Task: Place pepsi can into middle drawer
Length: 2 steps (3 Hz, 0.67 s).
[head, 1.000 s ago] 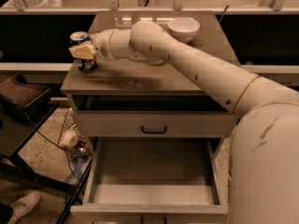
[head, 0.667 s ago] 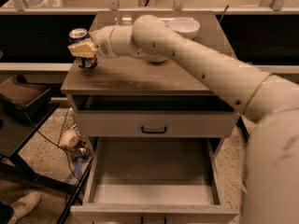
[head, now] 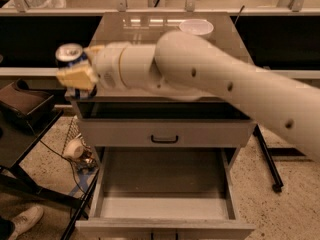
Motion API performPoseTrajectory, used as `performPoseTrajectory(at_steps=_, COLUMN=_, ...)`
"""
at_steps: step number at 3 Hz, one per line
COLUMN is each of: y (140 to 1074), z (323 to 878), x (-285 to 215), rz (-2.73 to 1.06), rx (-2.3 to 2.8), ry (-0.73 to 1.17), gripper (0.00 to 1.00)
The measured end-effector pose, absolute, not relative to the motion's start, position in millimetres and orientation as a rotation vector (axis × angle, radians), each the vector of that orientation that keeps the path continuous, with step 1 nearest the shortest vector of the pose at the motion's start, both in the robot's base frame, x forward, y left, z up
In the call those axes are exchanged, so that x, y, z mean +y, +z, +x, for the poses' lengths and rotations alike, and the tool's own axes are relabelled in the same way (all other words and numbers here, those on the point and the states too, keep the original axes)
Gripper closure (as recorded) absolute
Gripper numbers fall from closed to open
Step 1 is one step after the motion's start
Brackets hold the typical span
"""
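The pepsi can, dark blue with a silver top, is held between my gripper's yellowish fingers. The gripper is shut on it at the front left corner of the cabinet top, about at the top's edge. My arm reaches in from the right across the cabinet top. The middle drawer is pulled open below, pale grey with a bare flat floor and low side walls. It lies well below and to the right of the can.
A shut drawer front with a black handle sits above the open drawer. A white bowl stands at the back right of the cabinet top. A dark stand and cables are on the left. A shoe lies on the floor.
The gripper with the can has shifted left and toward the camera, from over the cabinet top's corner to its left edge. The arm now covers more of the top.
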<state>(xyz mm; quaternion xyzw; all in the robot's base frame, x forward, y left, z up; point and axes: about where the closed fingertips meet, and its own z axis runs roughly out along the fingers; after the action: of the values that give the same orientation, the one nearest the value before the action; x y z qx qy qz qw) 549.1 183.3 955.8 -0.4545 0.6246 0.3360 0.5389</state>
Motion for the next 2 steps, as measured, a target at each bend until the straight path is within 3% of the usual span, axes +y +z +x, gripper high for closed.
performPoseTrajectory(at_steps=1, y=911.5, z=474.1, x=161.1, rz=-1.157, rx=1.579, ry=0.784, gripper=1.0)
performPoseTrajectory(at_steps=2, y=822.8, z=462.1, x=70.3, rz=-1.112, rx=1.786, ry=0.653, gripper=1.0)
